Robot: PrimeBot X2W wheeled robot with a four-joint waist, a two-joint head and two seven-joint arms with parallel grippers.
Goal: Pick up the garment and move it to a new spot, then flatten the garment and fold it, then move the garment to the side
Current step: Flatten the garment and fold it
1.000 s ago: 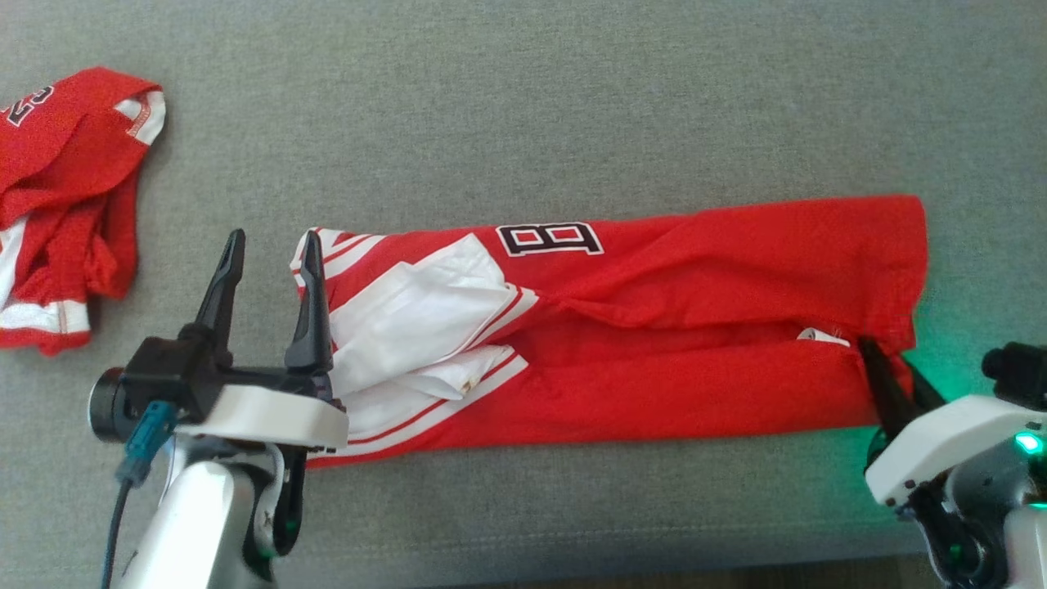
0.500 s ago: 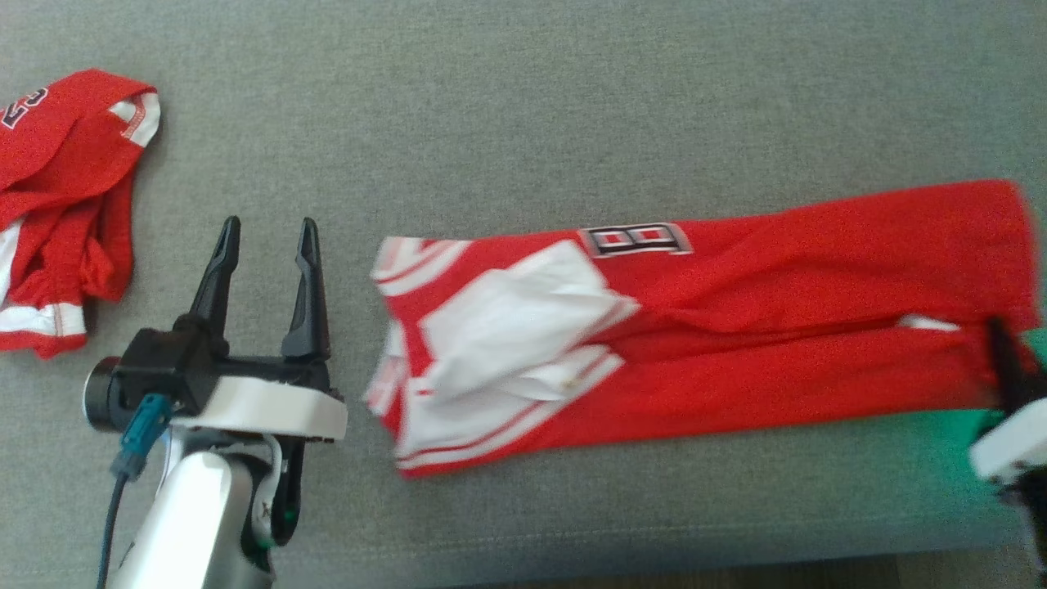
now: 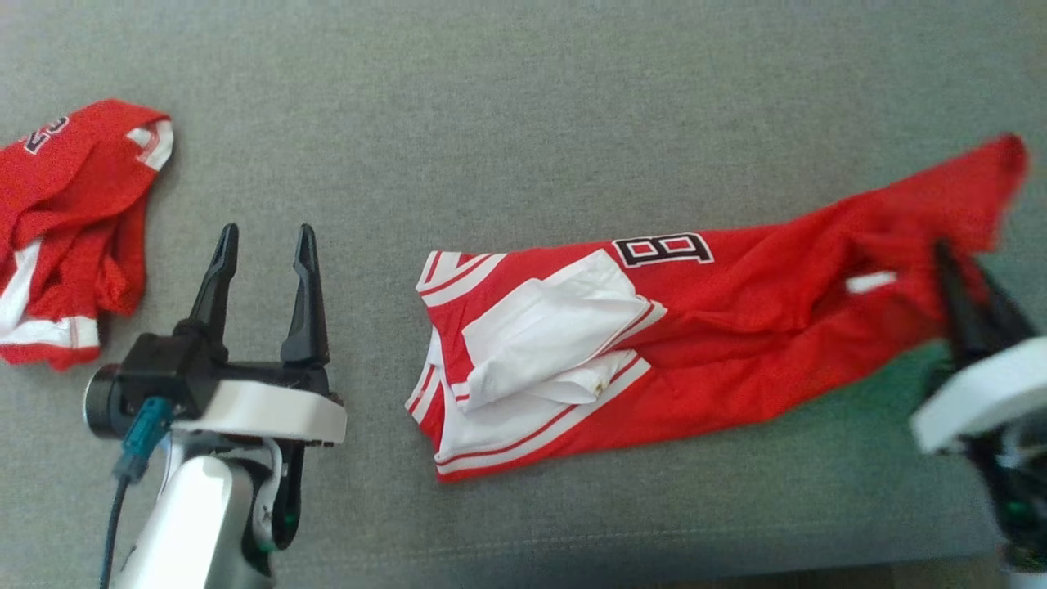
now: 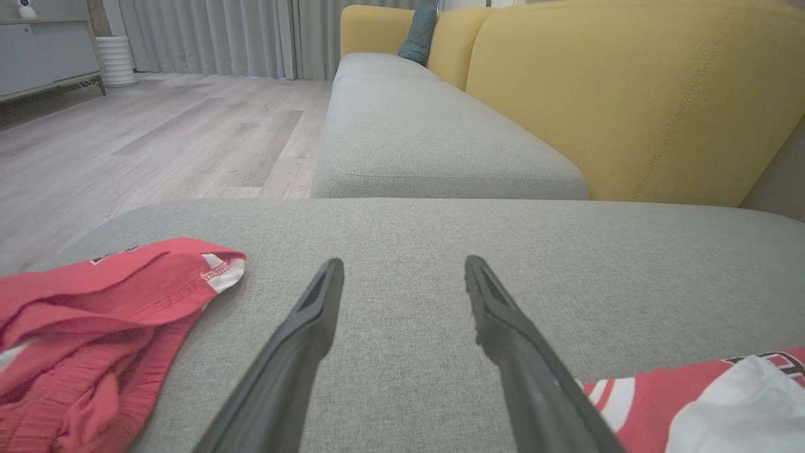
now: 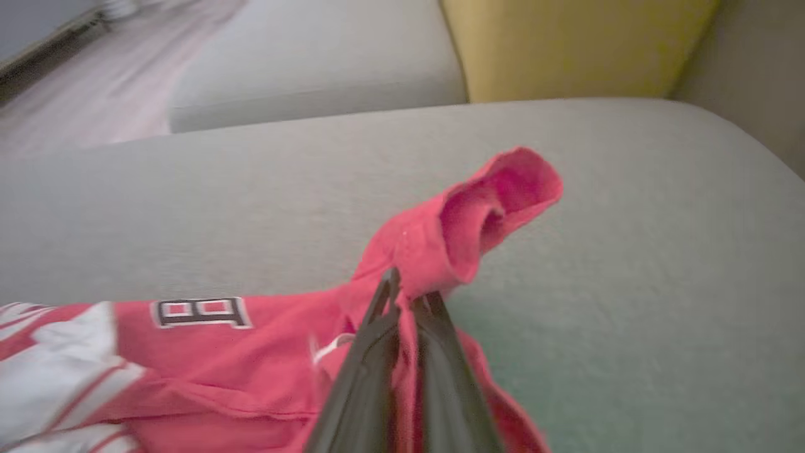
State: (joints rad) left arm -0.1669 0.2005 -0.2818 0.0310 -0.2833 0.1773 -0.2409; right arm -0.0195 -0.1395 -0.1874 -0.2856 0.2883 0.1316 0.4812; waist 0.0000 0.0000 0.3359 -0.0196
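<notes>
Garment (image 3: 736, 327): red, folded into a long strip, lying across the middle and right of the grey cushion (image 3: 523, 123); left end flat on the fabric, right end raised and bunched.
Garment markings: letter B patch (image 3: 661, 249) on the far edge near mid-length; white panels (image 3: 556, 327) with red stripes stacked at the left end.
Right gripper (image 3: 949, 262): at the garment's right end, blurred in the head view; fingers (image 5: 365, 377) pressed together, pinching a fold of red cloth, with a loose flap curling above the tips in the right wrist view.
Left gripper (image 3: 267, 237): well left of the garment, apart from it, above bare cushion; fingers (image 4: 302, 340) spread wide with nothing between them.
Left end of garment in left wrist view (image 4: 660, 402): low at the right, just beyond the right-hand finger; cannot tell whether touching.
Second red garment (image 3: 65, 229): crumpled heap at the far left of the cushion, white trim showing, well apart from the folded one.
Surroundings: yellow backrest (image 4: 629, 94) behind a further grey seat; wooden floor (image 4: 157, 138) to the left of it.
</notes>
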